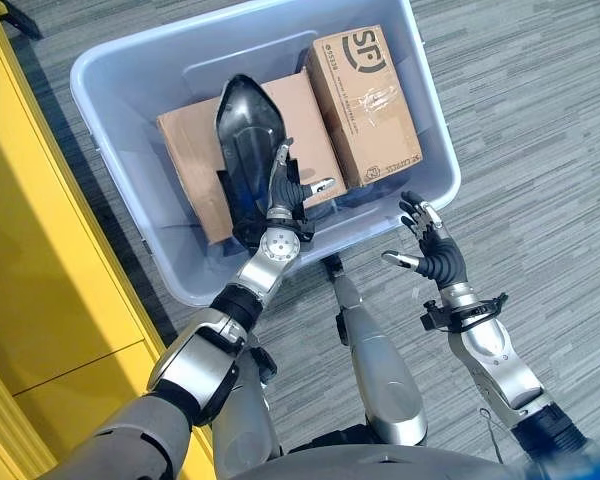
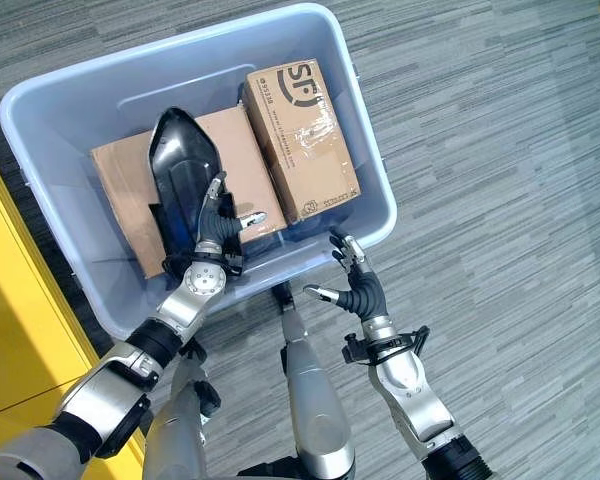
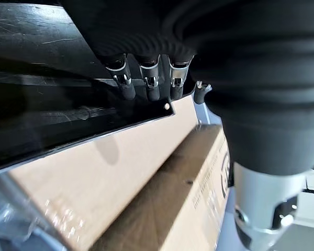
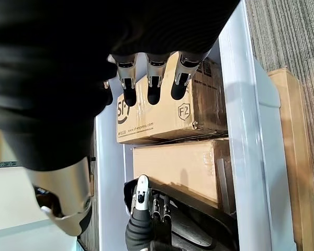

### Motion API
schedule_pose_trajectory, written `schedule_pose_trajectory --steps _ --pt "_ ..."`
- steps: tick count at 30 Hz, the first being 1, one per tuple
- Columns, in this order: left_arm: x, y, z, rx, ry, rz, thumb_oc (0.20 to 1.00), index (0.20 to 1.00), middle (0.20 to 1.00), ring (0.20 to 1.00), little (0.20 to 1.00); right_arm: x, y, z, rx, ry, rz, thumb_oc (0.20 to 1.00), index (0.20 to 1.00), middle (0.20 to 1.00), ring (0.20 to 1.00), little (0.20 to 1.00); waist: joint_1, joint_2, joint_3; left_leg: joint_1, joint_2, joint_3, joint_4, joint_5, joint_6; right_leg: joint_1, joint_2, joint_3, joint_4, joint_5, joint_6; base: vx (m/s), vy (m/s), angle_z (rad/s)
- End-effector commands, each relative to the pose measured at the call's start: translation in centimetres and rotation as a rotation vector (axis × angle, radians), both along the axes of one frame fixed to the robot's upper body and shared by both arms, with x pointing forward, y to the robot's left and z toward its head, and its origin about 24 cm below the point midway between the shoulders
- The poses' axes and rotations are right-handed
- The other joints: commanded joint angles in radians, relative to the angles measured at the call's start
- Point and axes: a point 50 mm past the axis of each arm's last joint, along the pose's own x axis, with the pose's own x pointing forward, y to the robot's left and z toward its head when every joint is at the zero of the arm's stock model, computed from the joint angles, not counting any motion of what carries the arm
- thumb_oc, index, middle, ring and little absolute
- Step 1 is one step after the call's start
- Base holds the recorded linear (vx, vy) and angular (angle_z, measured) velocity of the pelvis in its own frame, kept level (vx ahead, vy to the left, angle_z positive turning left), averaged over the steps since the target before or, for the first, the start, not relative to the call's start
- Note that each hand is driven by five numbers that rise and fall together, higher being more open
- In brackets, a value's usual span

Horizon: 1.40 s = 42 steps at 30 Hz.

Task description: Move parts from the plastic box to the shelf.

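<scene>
Plastic box: the pale blue-grey plastic box (image 1: 100, 95) stands on the striped grey carpet (image 1: 540, 110), straight ahead of the robot, open at the top.
Black part: a glossy black moulded part (image 1: 242, 135), pointed at its far end, lies slanted on the flat cardboard carton (image 1: 195, 170) in the left half of the box; this looks like the piece to be carried next.
Left hand: the left hand (image 1: 285, 195) is down inside the box against the near right edge of the black part. Its fingers (image 3: 149, 86) are open alongside that edge, the thumb sticking out to the right over the carton, so a grasp seems to be forming; a full pinch cannot be confirmed.
Right hand: the right hand (image 2: 358, 285) hovers outside the box, just beside its near right rim, fingers spread and relaxed, holding nothing, probably ready to steady or help.
Other contents: a printed, taped cardboard carton (image 2: 300, 135) lies at the right of the box, beside the flat one.
Shelf side: a yellow cabinet (image 1: 40, 290) runs along the left.
In the way: the near wall of the box, over which the long part must rise; the printed carton crowds its right side.
</scene>
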Motion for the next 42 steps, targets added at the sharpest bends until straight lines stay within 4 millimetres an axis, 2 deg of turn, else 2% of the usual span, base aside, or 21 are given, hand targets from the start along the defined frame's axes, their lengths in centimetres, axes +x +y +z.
schedule_pose_trajectory --steps 1,6,7,12,14,17,19,21,23,29,35,42 --pt "-0.6 -0.5 0.4 0.011 -0.062 -0.047 1.000 1.000 1.000 1.000 1.000 -0.7 -1.6 1.1 0.059 -0.080 -0.059 1.000 1.000 1.000 1.000 1.000 0.012 0.004 -0.052 0.026 0.045 -0.056 0.009 0.001 -0.050 0.048 -0.055 -0.004 0.036 -0.019 0.095 0.00 0.000 0.00" --pt "-2.2 0.6 1.8 -0.019 -0.163 -0.081 1.000 1.000 1.000 1.000 1.000 -0.7 -1.9 1.4 0.063 -0.098 -0.081 1.000 1.000 1.000 1.000 1.000 0.038 0.027 -0.050 0.027 0.040 -0.065 0.009 -0.003 -0.047 0.056 -0.060 -0.014 0.036 -0.025 0.094 0.00 0.000 0.03" --pt "-3.0 1.3 2.7 -0.020 -0.217 -0.092 1.000 1.000 1.000 1.000 1.000 -0.8 -2.2 1.7 0.055 -0.113 -0.094 1.000 1.000 1.000 1.000 1.000 0.049 0.036 -0.049 0.028 0.037 -0.069 0.009 -0.004 -0.046 0.060 -0.063 -0.017 0.035 -0.028 0.094 0.01 0.000 0.10" --pt "-5.1 3.8 4.3 -0.027 -0.321 -0.103 1.000 1.000 1.000 1.000 1.000 -1.2 -3.0 2.0 0.042 -0.137 -0.122 1.000 1.000 1.000 1.000 1.000 0.069 0.054 -0.052 0.030 0.030 -0.080 0.009 -0.008 -0.045 0.070 -0.068 -0.028 0.034 -0.036 0.092 0.01 0.004 0.13" --pt "-7.1 5.6 5.8 -0.015 -0.414 -0.097 1.000 1.000 1.000 1.000 1.000 -1.7 -3.5 2.4 0.033 -0.156 -0.130 1.000 1.000 1.000 1.000 1.000 0.081 0.063 -0.055 0.032 0.026 -0.082 0.009 -0.011 -0.045 0.078 -0.073 -0.033 0.030 -0.038 0.093 0.00 0.009 0.09" --pt "-8.4 6.8 6.4 0.000 -0.470 -0.053 1.000 1.000 1.000 1.000 1.000 -2.1 -4.0 2.4 0.023 -0.169 -0.146 1.000 1.000 1.000 1.000 1.000 0.092 0.068 -0.054 0.029 0.022 -0.091 0.009 -0.013 -0.045 0.080 -0.078 -0.037 0.028 -0.040 0.094 0.00 -0.001 0.03" --pt "-8.4 6.9 6.2 -0.004 -0.466 -0.044 1.000 1.000 1.000 1.000 1.000 -2.1 -4.0 2.4 0.021 -0.166 -0.146 1.000 1.000 1.000 1.000 1.000 0.092 0.069 -0.055 0.027 0.022 -0.092 0.009 -0.013 -0.045 0.080 -0.079 -0.038 0.027 -0.039 0.094 -0.01 -0.002 0.13" --pt "-7.9 7.0 4.7 -0.085 -0.391 -0.008 1.000 1.000 1.000 1.000 1.000 -1.9 -3.8 2.1 0.020 -0.152 -0.151 1.000 1.000 1.000 1.000 1.000 0.093 0.067 -0.054 0.024 0.020 -0.093 0.009 -0.011 -0.044 0.078 -0.080 -0.041 0.028 -0.037 0.094 -0.01 -0.003 0.06" --pt "-7.6 7.1 4.2 -0.098 -0.361 0.009 1.000 1.000 1.000 1.000 1.000 -1.9 -3.8 2.0 0.016 -0.146 -0.157 1.000 1.000 1.000 1.000 1.000 0.093 0.066 -0.052 0.022 0.019 -0.091 0.009 -0.011 -0.043 0.074 -0.079 -0.040 0.029 -0.036 0.093 0.00 0.000 0.00" --pt "-5.8 6.9 1.7 -0.071 -0.234 0.086 1.000 1.000 1.000 1.000 1.000 -1.3 -3.4 1.6 0.019 -0.122 -0.155 1.000 1.000 1.000 1.000 1.000 0.088 0.053 -0.039 0.015 0.023 -0.085 0.009 -0.005 -0.045 0.063 -0.074 -0.037 0.034 -0.034 0.092 0.00 0.000 0.00" --pt "-5.1 6.7 1.0 -0.070 -0.195 0.104 1.000 1.000 1.000 1.000 1.000 -1.1 -3.2 1.5 0.021 -0.114 -0.150 1.000 1.000 1.000 1.000 1.000 0.083 0.047 -0.034 0.013 0.027 -0.082 0.009 -0.005 -0.045 0.055 -0.069 -0.035 0.037 -0.032 0.090 0.00 0.000 0.00" --pt "-4.5 7.6 0.5 -0.082 -0.171 0.191 1.000 1.000 1.000 1.000 1.000 -1.2 -3.1 1.1 0.029 -0.097 -0.149 1.000 1.000 1.000 1.000 1.000 0.081 0.041 -0.035 0.009 0.028 -0.080 0.009 -0.005 -0.046 0.049 -0.067 -0.034 0.036 -0.030 0.090 0.00 0.000 0.00"
